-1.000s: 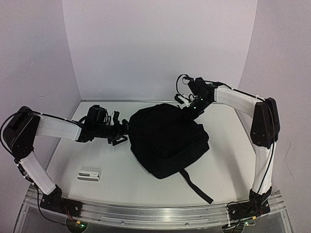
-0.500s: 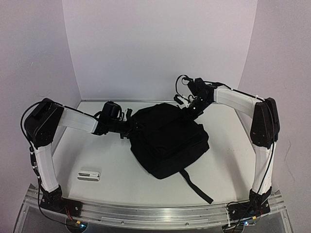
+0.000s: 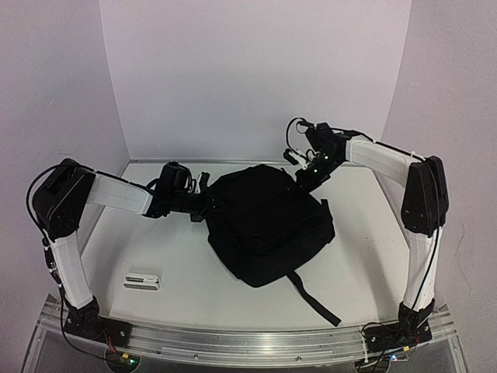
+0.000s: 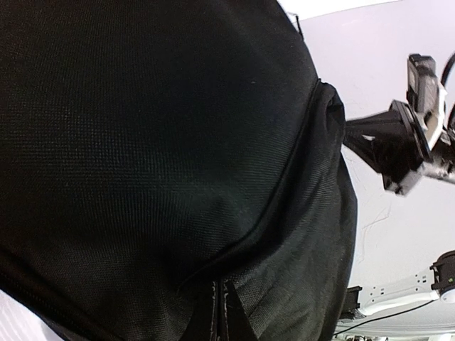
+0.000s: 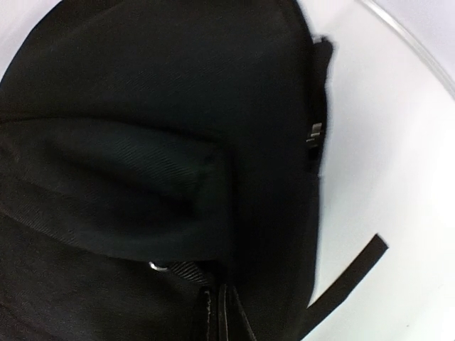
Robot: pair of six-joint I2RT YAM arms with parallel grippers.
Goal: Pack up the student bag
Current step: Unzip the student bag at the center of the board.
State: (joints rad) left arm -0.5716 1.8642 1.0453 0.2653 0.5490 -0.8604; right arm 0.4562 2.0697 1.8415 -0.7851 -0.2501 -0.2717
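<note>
Black fabric bag [image 3: 268, 225] lies mid-table, soft and rounded, its long axis running far-left to near-right, a strap [image 3: 314, 299] trailing toward the near edge. It sits between the arms. The left gripper [image 3: 205, 203] is at its far-left edge and the right gripper [image 3: 307, 176] at its far-right corner. Both are equally close, fingers pressed together, apparently pinching fabric.

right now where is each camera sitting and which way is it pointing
top external: above and behind the arm bases, looking down over the table at the student bag; left arm and right arm both show.
left wrist: on the left arm, close against the bag's side, facing the right arm; left fingers shut at the bottom edge.
right wrist: on the right arm, looking down the bag toward its strap; right fingers shut at the bottom edge.
shared: all three see the bag.
</note>
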